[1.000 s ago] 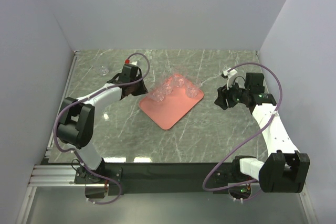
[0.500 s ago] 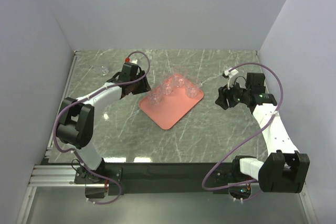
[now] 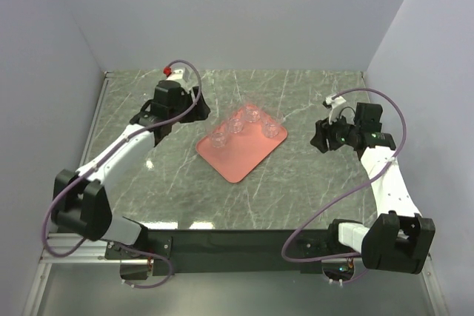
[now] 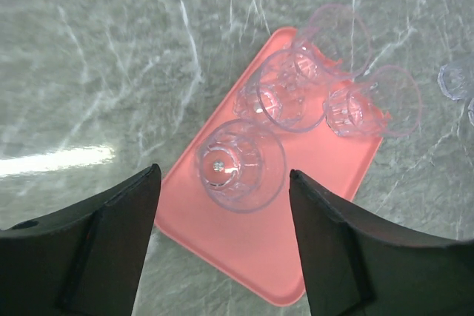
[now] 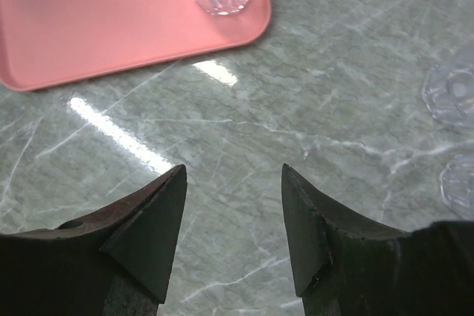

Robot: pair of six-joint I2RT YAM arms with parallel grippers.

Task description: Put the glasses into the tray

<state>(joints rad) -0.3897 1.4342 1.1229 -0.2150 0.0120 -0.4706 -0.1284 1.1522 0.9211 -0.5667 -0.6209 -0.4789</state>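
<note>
Glasses [image 4: 241, 164]: four on tray [image 4: 252, 257], three on marble table [image 4: 89, 72].

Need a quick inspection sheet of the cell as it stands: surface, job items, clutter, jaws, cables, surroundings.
Surface: grey-green marbled tabletop, glare streaks.
Tray: salmon-pink tray, set at an angle mid-table.
Glasses: four glasses standing on the tray; three more on the table off the tray.
Clutter: nothing seen.
Grippers: left gripper above the tray, jaws open, empty; right gripper over bare table, jaws open, empty.
Cables: purple cable looped on the left arm, another on the right; neither touches the glasses.
Surroundings: plain pale walls on three sides.
</note>
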